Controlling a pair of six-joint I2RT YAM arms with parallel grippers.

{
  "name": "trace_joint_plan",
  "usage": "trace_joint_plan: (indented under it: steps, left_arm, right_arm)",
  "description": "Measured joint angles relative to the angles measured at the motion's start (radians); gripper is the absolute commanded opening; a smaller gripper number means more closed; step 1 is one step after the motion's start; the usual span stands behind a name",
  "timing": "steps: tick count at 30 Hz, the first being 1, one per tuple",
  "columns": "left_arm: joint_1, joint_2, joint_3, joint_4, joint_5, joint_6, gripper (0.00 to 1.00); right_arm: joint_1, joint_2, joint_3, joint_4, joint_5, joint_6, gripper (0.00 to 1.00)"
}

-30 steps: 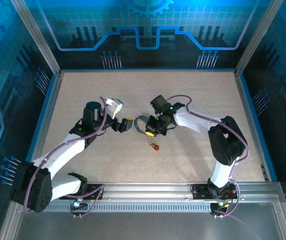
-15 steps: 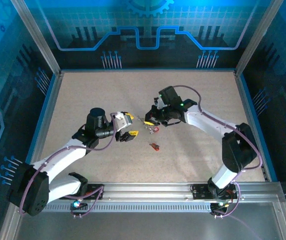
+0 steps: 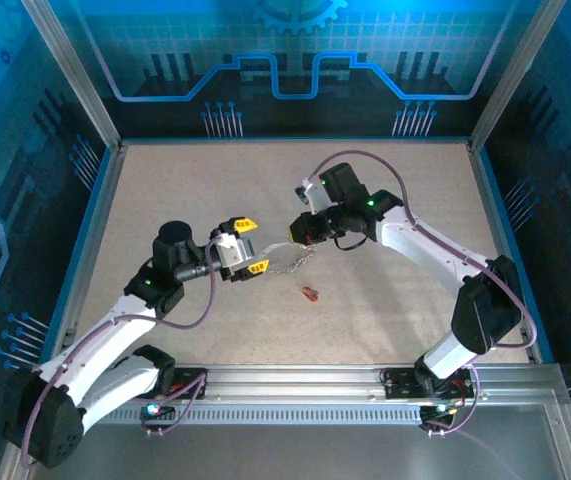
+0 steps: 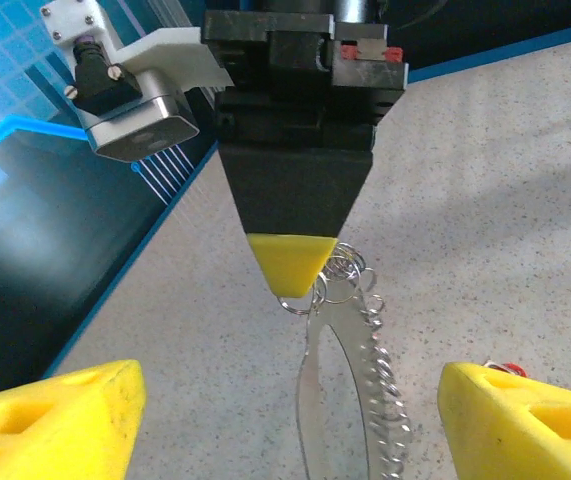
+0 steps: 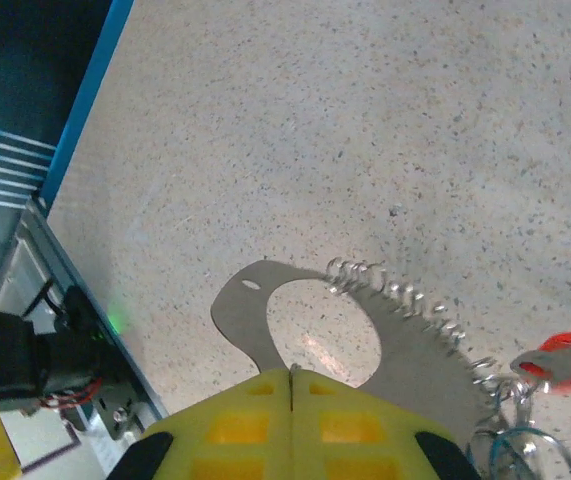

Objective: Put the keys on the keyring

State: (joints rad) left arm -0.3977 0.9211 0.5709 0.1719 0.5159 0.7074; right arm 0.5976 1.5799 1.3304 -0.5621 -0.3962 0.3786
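The keyring (image 3: 289, 256) is a flat silvery loop with a row of small rings along one edge. My right gripper (image 3: 301, 232) is shut on its end and holds it above the table; the right wrist view shows the yellow pads (image 5: 255, 425) closed on the keyring (image 5: 265, 300). My left gripper (image 3: 251, 247) faces it, open, with the keyring (image 4: 350, 385) hanging between and beyond its fingers (image 4: 55, 420). One red-headed key (image 3: 309, 292) lies on the table. A red key (image 5: 562, 358) shows beside the small rings; I cannot tell whether it hangs there.
The speckled tabletop (image 3: 185, 190) is bounded by a blue rim and metal posts. A metal rail (image 3: 305, 380) runs along the near edge by the arm bases. A bluish wire ring (image 5: 525, 450) sits by the right gripper's fingers.
The right gripper has risen with the keyring, which now stretches toward the left gripper. The left arm has drawn back and risen, its fingers still apart. The table key has not moved.
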Motion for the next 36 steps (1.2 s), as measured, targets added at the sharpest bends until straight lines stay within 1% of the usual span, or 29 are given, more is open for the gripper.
trace_joint_plan:
  steps: [3, 7, 10, 13, 16, 18, 21, 24, 28, 32, 36]
  left_arm:
    - [0.0, -0.003, 0.001, -0.035, -0.004, 0.001, 0.77]
    - [0.0, 0.002, 0.039, -0.115, -0.055, -0.033, 0.76]
    - [0.0, 0.0, 0.084, -0.145, -0.087, -0.058, 0.76]
    - [0.0, -0.01, 0.09, -0.142, -0.092, -0.081, 0.75]
    - [0.0, -0.011, 0.095, -0.154, -0.081, -0.108, 0.74]
    - [0.0, -0.011, 0.105, -0.171, -0.076, -0.132, 0.72]
    - [0.0, -0.011, 0.124, -0.175, -0.067, -0.166, 0.65]
    - [0.0, -0.01, 0.128, -0.175, -0.039, -0.193, 0.56]
    - [0.0, 0.011, 0.128, -0.174, 0.021, -0.213, 0.48]
    - [0.0, 0.041, 0.128, -0.174, 0.07, -0.214, 0.43]
    - [0.0, 0.058, 0.128, -0.166, 0.117, -0.217, 0.4]
  right_arm:
    - [0.009, -0.034, 0.0, -0.016, 0.006, -0.096, 0.0]
    - [0.027, -0.119, -0.033, 0.026, 0.021, -0.214, 0.0]
    - [0.045, -0.222, -0.134, 0.134, 0.023, -0.294, 0.0]
    - [0.059, -0.308, -0.249, 0.258, 0.04, -0.357, 0.0]
    - [0.064, -0.344, -0.327, 0.365, 0.051, -0.422, 0.0]
    - [0.064, -0.346, -0.347, 0.408, 0.053, -0.461, 0.0]
    - [0.064, -0.348, -0.365, 0.472, 0.056, -0.507, 0.0]
    - [0.064, -0.367, -0.419, 0.57, 0.044, -0.547, 0.0]
    - [0.065, -0.39, -0.504, 0.677, -0.016, -0.587, 0.0]
    - [0.065, -0.389, -0.514, 0.733, -0.082, -0.605, 0.0]
    - [0.066, -0.395, -0.537, 0.819, -0.141, -0.612, 0.0]
